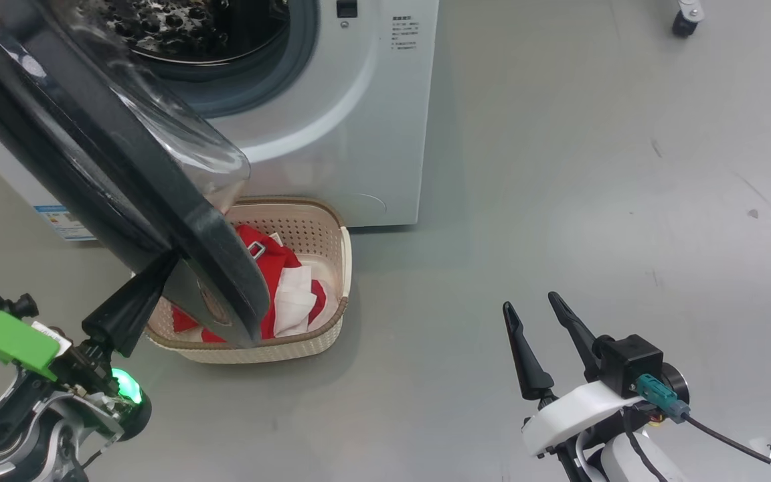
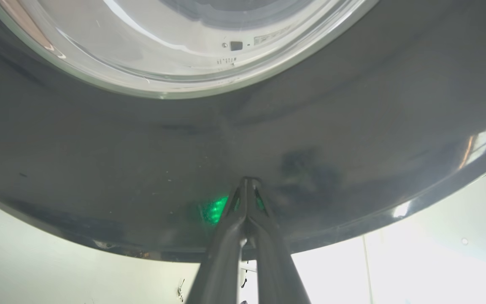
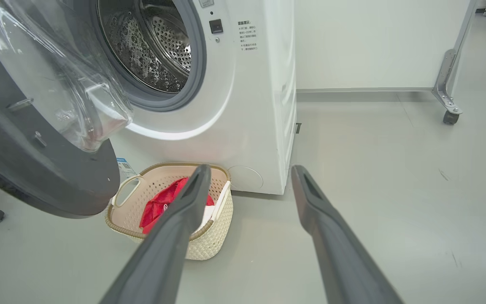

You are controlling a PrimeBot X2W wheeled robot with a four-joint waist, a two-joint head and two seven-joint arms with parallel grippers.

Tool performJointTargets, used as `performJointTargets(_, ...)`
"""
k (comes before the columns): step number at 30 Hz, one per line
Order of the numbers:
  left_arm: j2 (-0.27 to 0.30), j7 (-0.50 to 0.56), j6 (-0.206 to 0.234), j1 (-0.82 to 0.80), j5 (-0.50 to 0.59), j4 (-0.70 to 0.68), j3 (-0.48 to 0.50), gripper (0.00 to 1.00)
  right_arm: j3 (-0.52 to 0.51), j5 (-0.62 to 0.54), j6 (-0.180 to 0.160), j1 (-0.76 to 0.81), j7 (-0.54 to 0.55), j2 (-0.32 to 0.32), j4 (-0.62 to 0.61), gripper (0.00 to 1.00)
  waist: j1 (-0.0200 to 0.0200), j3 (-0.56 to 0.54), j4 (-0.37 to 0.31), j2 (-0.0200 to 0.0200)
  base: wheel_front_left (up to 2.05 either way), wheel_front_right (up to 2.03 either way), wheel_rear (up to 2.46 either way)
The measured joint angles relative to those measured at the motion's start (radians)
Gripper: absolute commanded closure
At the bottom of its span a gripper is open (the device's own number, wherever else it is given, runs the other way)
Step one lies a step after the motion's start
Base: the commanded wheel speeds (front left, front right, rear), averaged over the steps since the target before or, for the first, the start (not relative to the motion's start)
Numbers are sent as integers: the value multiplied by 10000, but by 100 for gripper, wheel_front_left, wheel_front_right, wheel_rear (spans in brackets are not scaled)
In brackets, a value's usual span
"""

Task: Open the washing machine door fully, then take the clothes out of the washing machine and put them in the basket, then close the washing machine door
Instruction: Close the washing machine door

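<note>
1. Left gripper (image 2: 247,182) with fingers pressed together, holding nothing, tips against the glossy black face of the door (image 1: 91,167); likely closed to make one stiff pusher rather than a clamp.
2. Door part-way round, hanging out over the near left part of the basket (image 1: 347,268), glass bowl (image 1: 178,140) facing the washer (image 1: 359,134); judged to be the closing push, not yet done.
3. Clothes (image 1: 282,274) in the basket, red with white parts; basket on the floor (image 1: 559,167) just in front of the washer, below the drum (image 3: 150,46), probably for a short carry.
4. No fabric visible in the part of the drum on show; unloading judged finished.
5. Right gripper (image 1: 529,301) with fingers spread wide, empty, at the near right over bare floor, well apart from the door; probably parked there, clear of the door's swing.
6. Risk: tips sliding on the slick black face; steady push toward the far side needed until fully shut.
</note>
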Motion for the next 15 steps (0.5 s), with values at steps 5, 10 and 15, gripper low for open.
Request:
performJointTargets(5, -21, -221, 0, -138, 88, -15, 13, 100, 52, 134, -15, -1, 0, 0, -94, 0, 0, 85, -564, 0, 0, 0, 0)
performJointTargets(10, -98, -485, 29, -329, 190, 117, 27, 100, 52, 171, -94, 0, 0, 0, -174, 0, 0, 158, -1106, 0, 0, 0, 0)
performJointTargets(15, -109, -842, 31, -487, 309, 387, 155, 100, 35, 215, -186, 7, 0, 0, -219, 0, 0, 212, -1618, 0, 0, 0, 0)
